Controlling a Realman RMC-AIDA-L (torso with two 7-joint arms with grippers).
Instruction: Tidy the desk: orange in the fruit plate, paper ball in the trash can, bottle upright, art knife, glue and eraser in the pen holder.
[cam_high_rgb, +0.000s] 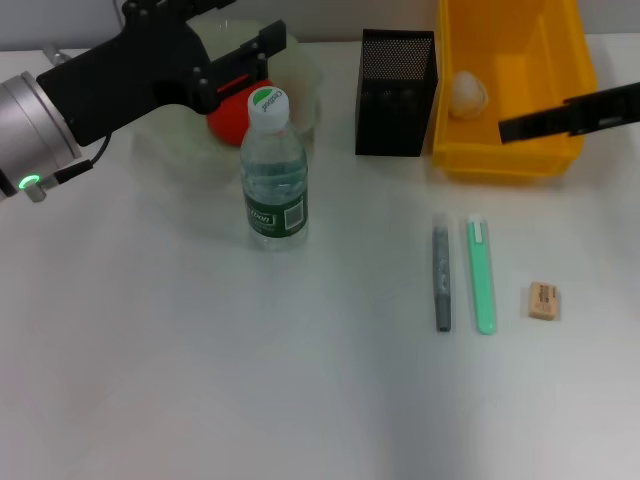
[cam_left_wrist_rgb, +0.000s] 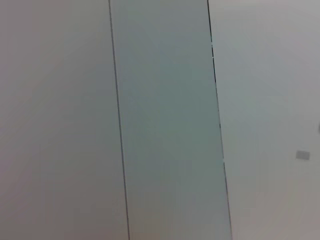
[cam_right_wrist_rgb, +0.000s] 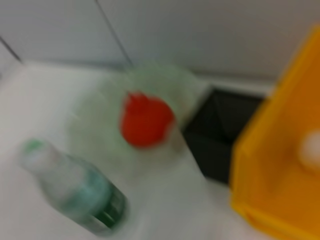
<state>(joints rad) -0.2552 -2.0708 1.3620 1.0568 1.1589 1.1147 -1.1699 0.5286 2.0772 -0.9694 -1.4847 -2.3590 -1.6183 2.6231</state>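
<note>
1. Three small items are left lying at the near right: a dark glue stick (cam_high_rgb: 441, 274), a green art knife (cam_high_rgb: 482, 275) and the eraser (cam_high_rgb: 543, 301), set side by side. All are judged light and stiff; the two slim sticks would best be pinched mid-length across the narrow width.
2. The orange (cam_high_rgb: 229, 115) sits in the fruit plate (cam_high_rgb: 302, 73), the paper ball (cam_high_rgb: 466, 92) in the trash can (cam_high_rgb: 520, 160), the bottle (cam_high_rgb: 273, 175) upright, the pen holder (cam_high_rgb: 396, 95) between.
3. The left gripper (cam_high_rgb: 262, 52) hangs released over the plate; the right gripper (cam_high_rgb: 503, 130), over the bin, holds nothing.
4. Only the head view shows the three items; the left wrist view shows only blank panels.

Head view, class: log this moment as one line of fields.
done: red-orange orange in fruit plate, paper ball in yellow trash can, bottle upright | pending: dark glue stick, green art knife, tan eraser
</note>
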